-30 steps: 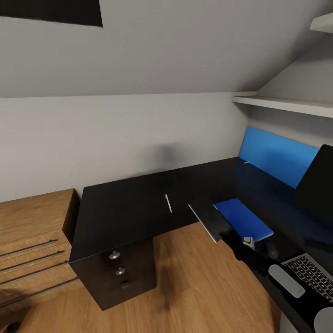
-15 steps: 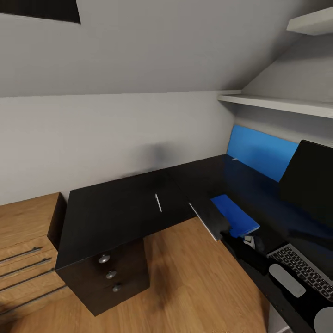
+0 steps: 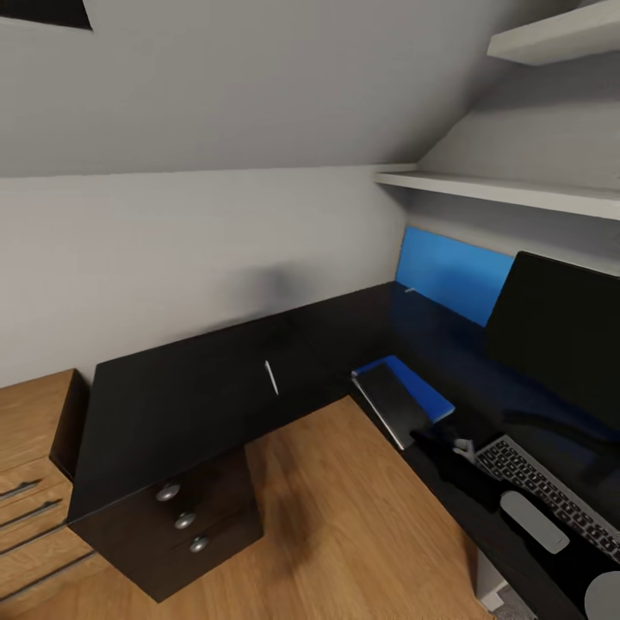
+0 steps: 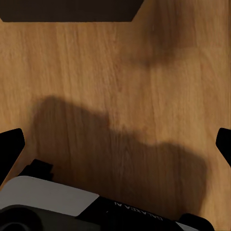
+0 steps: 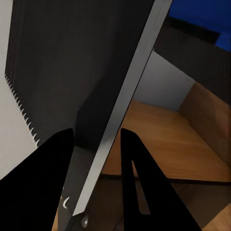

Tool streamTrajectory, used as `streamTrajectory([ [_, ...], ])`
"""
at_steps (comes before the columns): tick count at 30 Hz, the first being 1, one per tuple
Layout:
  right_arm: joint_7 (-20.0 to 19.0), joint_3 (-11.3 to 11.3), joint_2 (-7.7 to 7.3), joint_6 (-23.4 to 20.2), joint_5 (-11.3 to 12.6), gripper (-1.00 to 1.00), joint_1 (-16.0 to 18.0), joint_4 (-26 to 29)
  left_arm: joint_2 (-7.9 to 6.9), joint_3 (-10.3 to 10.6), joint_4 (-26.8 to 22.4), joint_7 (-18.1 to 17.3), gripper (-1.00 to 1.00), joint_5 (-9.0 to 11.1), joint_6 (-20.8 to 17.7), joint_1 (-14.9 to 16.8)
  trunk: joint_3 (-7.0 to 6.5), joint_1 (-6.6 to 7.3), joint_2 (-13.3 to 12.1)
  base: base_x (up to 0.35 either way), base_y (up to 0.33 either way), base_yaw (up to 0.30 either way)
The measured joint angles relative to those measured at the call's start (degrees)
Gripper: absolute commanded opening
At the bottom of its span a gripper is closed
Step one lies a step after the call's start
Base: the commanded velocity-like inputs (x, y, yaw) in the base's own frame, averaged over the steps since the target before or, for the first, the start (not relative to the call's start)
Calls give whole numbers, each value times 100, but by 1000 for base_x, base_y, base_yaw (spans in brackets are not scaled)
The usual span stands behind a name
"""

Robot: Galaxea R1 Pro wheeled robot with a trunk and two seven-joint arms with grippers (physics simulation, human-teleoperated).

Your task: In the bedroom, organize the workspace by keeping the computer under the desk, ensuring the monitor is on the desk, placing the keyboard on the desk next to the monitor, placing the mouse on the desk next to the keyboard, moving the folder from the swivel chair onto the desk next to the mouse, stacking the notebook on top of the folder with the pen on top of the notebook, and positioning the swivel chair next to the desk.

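The right gripper (image 5: 96,159) is clamped on the notebook (image 3: 392,403), held over the folder (image 3: 418,389) near the desk (image 3: 198,387) front edge; thin, light, stiff: grip its edge

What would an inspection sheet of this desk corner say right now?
Surface: glossy black desk, L-shaped, above a wood floor.
Job's things: pen lying alone on the desk; grey notebook tilted over the blue folder; keyboard in front of the monitor.
Clutter: nothing seen.
Grippers: right gripper clamped on the notebook's edge; left gripper open, over the floor.
Cables: nothing seen.
Surroundings: black drawer unit, oak drawers, white shelf, blue panel.
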State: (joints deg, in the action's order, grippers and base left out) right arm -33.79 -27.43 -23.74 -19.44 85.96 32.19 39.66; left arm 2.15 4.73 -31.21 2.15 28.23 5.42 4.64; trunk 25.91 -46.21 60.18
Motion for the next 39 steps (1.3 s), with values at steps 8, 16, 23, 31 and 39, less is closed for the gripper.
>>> streamTrajectory([
  [8, -5, 6, -2, 16, 0, -100, 0, -1, -7, 0, -1, 0, 100, 0, 0, -1, 6, 2, 1, 87, -29, -35],
  [16, -3, 3, -2, 29, -7, -100, 0, -1, -8, -1, 3, 0, 100, 0, -1, -1, 7, 1, 0, 131, -61, -4],
  [23, 121, 8, 1, 197, -13, -100, 0, -1, -8, 9, 93, 0, 100, 0, -1, -1, 7, 0, 0, 12, -5, 0],
  [31, 1035, 5, 1, 327, -9, -100, 0, 158, 0, 14, 127, 0, 100, -8, -1, -1, 7, 0, 0, 1, 0, 0],
  [39, 1683, 5, -2, 341, 2, -100, 0, 551, 1, 15, 131, 0, 100, -7, -1, -1, 7, 0, 0, 1, 0, 0],
])
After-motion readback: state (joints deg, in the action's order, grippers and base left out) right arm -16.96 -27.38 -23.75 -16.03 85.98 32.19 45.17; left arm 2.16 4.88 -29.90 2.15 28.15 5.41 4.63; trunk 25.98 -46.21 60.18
